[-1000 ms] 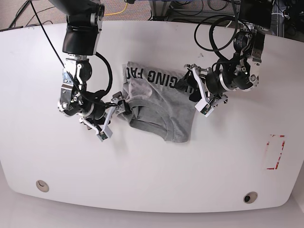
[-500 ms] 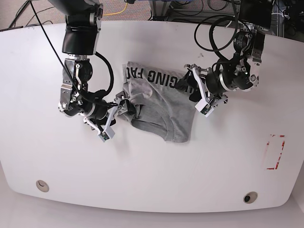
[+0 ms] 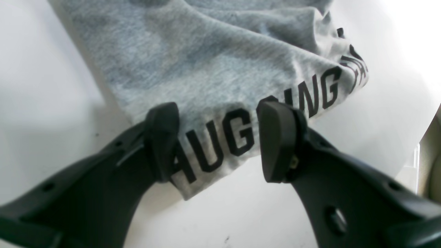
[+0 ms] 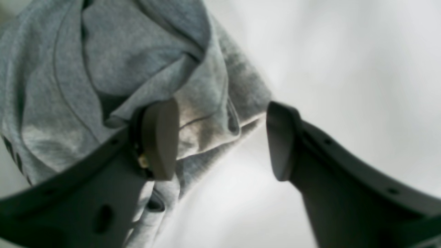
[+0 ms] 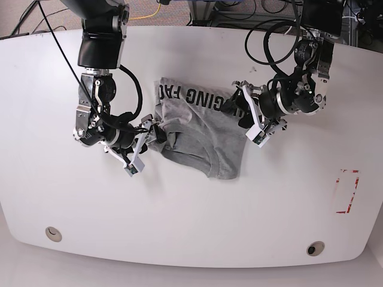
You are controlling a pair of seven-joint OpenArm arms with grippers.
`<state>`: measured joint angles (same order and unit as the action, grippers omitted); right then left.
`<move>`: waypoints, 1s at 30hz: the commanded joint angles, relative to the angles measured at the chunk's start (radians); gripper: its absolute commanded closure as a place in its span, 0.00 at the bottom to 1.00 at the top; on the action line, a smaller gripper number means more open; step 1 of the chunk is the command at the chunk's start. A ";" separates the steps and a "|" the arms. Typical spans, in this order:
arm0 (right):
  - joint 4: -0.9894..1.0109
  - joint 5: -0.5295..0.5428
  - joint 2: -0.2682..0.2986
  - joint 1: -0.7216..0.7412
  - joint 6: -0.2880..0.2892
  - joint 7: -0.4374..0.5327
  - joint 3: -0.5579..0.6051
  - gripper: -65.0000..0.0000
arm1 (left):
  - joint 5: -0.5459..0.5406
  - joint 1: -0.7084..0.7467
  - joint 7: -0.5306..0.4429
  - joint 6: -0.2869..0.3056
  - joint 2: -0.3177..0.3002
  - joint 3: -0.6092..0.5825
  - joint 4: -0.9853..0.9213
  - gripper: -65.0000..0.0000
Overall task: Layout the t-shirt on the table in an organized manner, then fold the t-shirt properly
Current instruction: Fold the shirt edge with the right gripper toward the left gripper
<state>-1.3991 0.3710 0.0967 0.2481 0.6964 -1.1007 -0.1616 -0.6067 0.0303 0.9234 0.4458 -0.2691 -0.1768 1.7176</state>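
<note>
Right hand (image 5: 145,139), at the left of the base view, has shifted a little toward the t-shirt (image 5: 197,128) since a second ago and its fingers have drawn closer, yet a clear gap remains between them around the bunched left edge of the cloth; nothing is pinched. Left hand (image 5: 250,118), at the right of that view, sits unchanged, fingers spread over the lettered corner. The crumpled grey shirt lies in the upper middle of the white desk (image 5: 191,221), where it lay before.
</note>
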 commanded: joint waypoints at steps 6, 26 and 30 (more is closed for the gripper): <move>-0.015 0.021 0.004 0.026 0.002 0.024 0.070 0.54 | -0.014 -0.016 -0.023 0.002 -0.003 0.004 0.014 0.47; -0.015 0.012 0.051 0.081 0.002 0.043 0.109 0.94 | -0.014 -0.013 -0.023 0.002 -0.005 0.004 0.014 0.47; -0.013 0.009 0.065 0.101 0.002 0.043 0.109 1.00 | -0.014 -0.003 -0.023 0.002 -0.006 0.004 0.014 0.47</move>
<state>-1.3987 0.3691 0.1555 0.3164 0.6960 -1.0756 -0.0521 -0.6037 0.0360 0.9226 0.4454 -0.2703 -0.1764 1.7176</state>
